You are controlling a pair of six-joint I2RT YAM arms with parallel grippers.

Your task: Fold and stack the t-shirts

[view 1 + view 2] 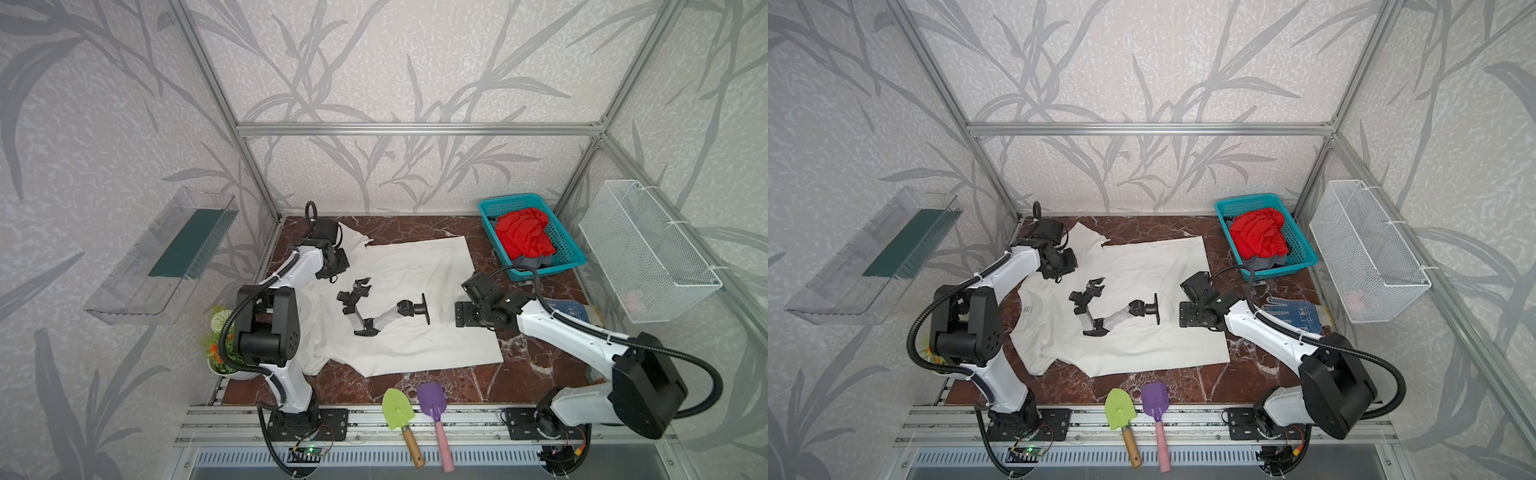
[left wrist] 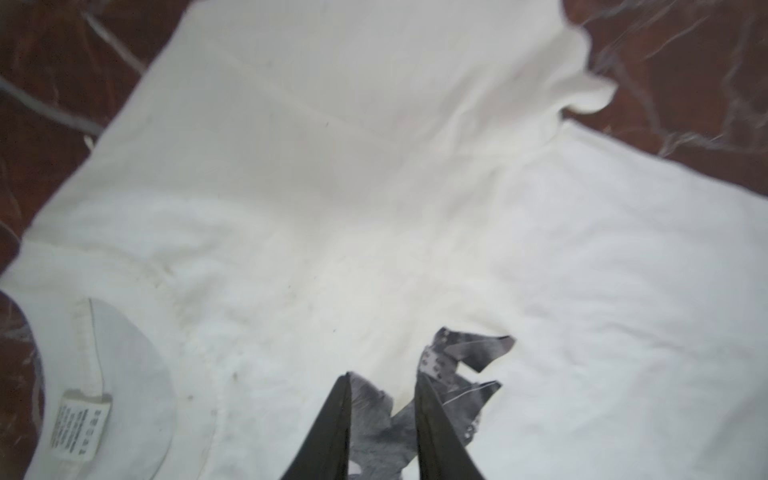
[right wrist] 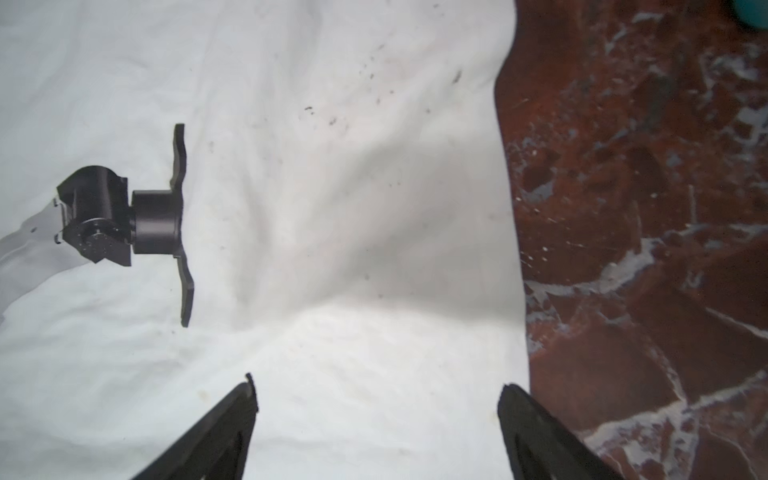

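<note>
Item: cream-white t-shirt (image 1: pixel 415 270), spread flat and print up on the table (image 1: pixel 540 374), with its collar (image 1: pixel 1027 309) toward 9 o'clock and its hem (image 1: pixel 471 266) toward 3 in both top views. The step is judged to be the first fold, with nothing lifted yet. The left gripper (image 2: pixel 382 376), jaws narrowly parted and empty, hovers over the shoulder at the shirt's 10 o'clock; the right gripper (image 3: pixel 376 386), jaws wide and empty, hovers just inside the hem at 3. The next move likely calls for pinching an edge — the red t-shirt (image 1: pixel 525 235) and dark grey t-shirt (image 1: pixel 536 262) lie in the teal basket (image 1: pixel 490 208) at 1 o'clock.

Grey shirt (image 1: pixel 536 262) mostly buried under red shirt (image 1: pixel 524 232), neck label (image 2: pixel 81 426) print blurred, unreadable, potted plant (image 1: pixel 218 324) half behind left arm (image 1: pixel 266 324).
</note>
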